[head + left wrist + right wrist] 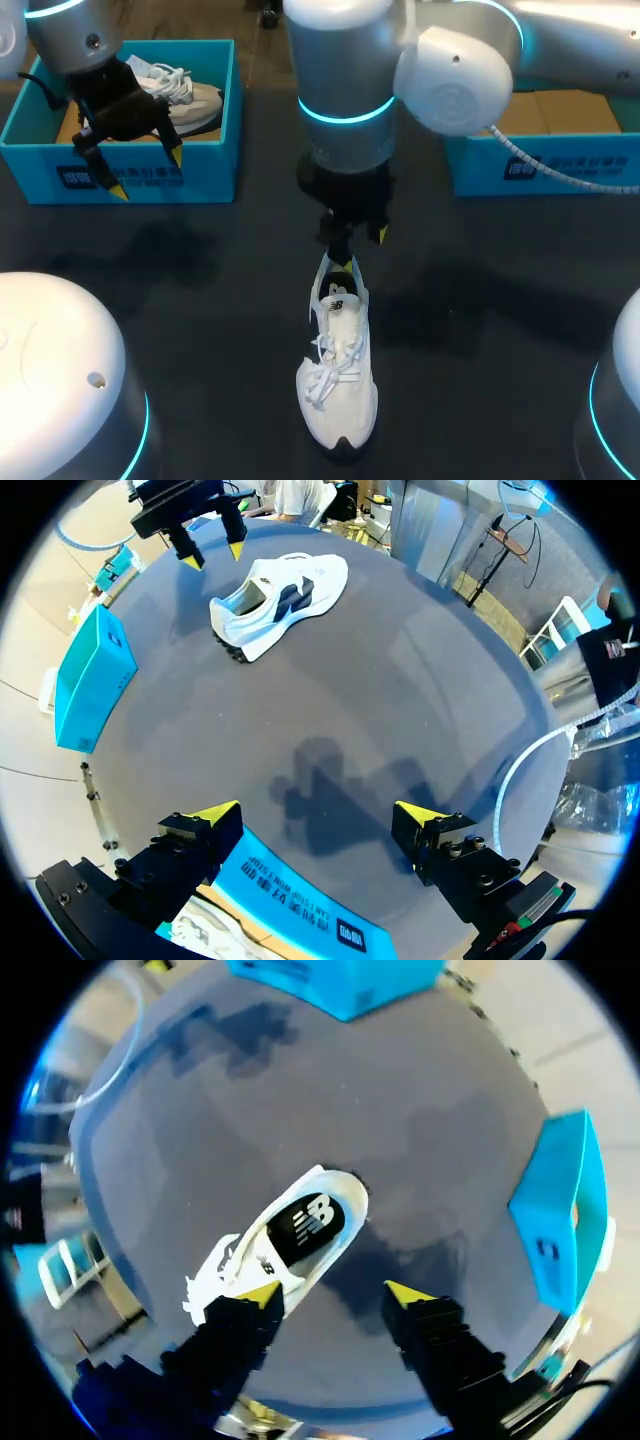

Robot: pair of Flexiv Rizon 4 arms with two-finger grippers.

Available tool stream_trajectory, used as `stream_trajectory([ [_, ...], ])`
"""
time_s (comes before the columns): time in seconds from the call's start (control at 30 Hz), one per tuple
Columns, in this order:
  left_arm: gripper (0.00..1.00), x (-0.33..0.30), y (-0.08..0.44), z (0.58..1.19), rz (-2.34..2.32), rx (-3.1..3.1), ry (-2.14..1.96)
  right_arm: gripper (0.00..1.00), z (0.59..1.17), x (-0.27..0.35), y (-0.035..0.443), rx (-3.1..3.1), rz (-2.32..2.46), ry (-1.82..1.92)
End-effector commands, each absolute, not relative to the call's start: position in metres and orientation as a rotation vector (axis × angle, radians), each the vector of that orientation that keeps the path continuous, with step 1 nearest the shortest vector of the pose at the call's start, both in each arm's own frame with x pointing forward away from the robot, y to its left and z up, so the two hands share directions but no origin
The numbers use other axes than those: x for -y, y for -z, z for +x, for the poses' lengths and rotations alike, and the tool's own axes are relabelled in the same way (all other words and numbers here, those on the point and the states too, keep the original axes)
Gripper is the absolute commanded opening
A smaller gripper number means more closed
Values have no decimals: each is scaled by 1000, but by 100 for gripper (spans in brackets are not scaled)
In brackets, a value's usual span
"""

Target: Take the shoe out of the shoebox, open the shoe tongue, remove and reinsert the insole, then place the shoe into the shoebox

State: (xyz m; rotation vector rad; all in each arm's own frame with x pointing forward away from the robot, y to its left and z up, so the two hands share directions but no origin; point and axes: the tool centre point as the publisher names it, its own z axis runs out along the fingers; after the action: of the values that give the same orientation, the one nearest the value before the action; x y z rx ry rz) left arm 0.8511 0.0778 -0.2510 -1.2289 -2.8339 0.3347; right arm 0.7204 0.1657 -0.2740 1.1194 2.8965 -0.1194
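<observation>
One teal cardboard shoebox [210,172] far left, pale sneaker [192,97] inside | left tool [147,172] released, hanging over its front wall | white lace-up sneaker [338,372] mid-way on dark bench [200,300] | right tool [352,245] released, above its heel | second teal shoebox [560,165] far right.

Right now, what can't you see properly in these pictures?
- Second shoe in the left shoebox: head view, partly behind the left end effector.
- Right shoebox: head view, its left part behind my right arm.
- White shoe on the table: head view, heel's back under the right end effector.
</observation>
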Motion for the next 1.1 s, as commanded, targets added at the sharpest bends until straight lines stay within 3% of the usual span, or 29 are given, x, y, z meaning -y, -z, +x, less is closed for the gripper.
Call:
stream_trajectory([
  [0.03,100,-78,251,851,-1230,2832,-331,100,724,-161,276,-3025,148,-80],
  [0.67,100,-78,251,851,-1230,2832,-331,100,769,-172,328,-3071,-197,-88],
  [1.1,100,-78,251,851,-1230,2832,-331,100,786,-177,351,-3160,-66,-102],
])
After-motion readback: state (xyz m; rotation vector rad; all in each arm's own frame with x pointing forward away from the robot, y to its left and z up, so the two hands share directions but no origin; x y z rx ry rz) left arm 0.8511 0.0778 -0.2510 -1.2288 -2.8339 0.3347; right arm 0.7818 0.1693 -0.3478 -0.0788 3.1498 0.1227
